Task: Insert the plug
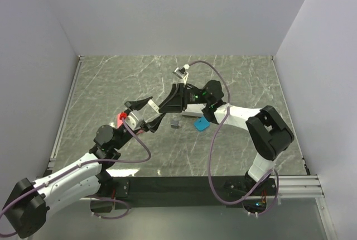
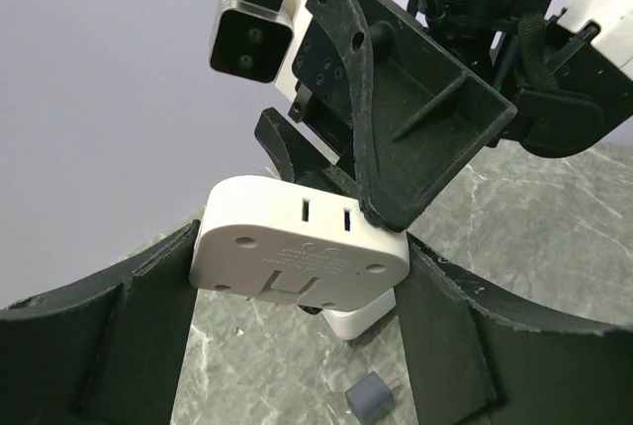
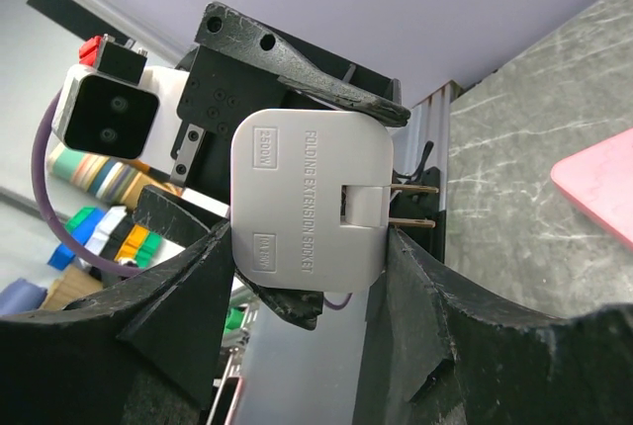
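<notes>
The left arm's black two-fingered pincer (image 2: pixel 302 242) brackets a white, rounded-square plastic folding extension socket (image 3: pixel 297 198). Its fingers lie against both sides of the block, but I cannot tell whether it grips firmly. The socket hangs in the air between the two pincers, well above the grey marbled counter (image 2: pixel 554 217). Its slotted face is turned upward, probably so the openings can be reached. Opposite the left pincer, the right arm's black pincer (image 3: pixel 307 247) is clenched on the same socket from the far side. The socket's two metal prongs (image 3: pixel 415 203) stick out past one of its fingers. This looks like a handover or a shared brace to steady the block. Below the left pincer, a small grey cube-shaped plug (image 2: pixel 374 397) lies loose on the counter, untouched, so insertion seems not yet begun. Under the right pincer lies a flat blue piece (image 1: pixel 201 124).
</notes>
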Robot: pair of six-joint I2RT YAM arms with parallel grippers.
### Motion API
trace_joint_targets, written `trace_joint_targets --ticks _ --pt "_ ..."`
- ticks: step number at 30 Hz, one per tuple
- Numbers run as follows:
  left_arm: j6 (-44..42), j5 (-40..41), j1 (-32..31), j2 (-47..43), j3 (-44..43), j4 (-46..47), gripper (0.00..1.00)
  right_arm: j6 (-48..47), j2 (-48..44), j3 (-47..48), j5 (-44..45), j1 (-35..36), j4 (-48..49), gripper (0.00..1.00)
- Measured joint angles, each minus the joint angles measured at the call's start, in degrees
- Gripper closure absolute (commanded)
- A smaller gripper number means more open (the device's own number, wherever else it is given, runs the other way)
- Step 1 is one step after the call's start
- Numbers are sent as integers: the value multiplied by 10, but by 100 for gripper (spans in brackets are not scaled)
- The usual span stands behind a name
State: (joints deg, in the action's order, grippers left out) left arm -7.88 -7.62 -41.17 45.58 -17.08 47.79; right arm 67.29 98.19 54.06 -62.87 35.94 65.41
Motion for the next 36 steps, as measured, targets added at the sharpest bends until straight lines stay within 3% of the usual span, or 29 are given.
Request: trace_joint_targets --ticks 4,6,10,12,15,27,36 --pt "0 0 -1 -12 0 -18 99 8 5 1 -4 2 12 68" --pt "0 1 -1 -14 0 -21 99 -2 5 4 -7 3 1 52" --pt "0 13 -1 -16 0 -35 99 -42 1 14 -8 3 -49 38" --pt "0 14 -1 -18 1 -40 99 -64 -6 16 -8 3 -77 22" --pt "1 10 -3 -22 1 -42 99 -97 -12 16 -6 6 -105 14" --pt "2 -1 -4 -18 -5 -75 99 -255 -70 21 39 2 -278 9" --pt "9 -21 -8 31 -59 -145 99 -442 -194 21 177 0 -464 11"
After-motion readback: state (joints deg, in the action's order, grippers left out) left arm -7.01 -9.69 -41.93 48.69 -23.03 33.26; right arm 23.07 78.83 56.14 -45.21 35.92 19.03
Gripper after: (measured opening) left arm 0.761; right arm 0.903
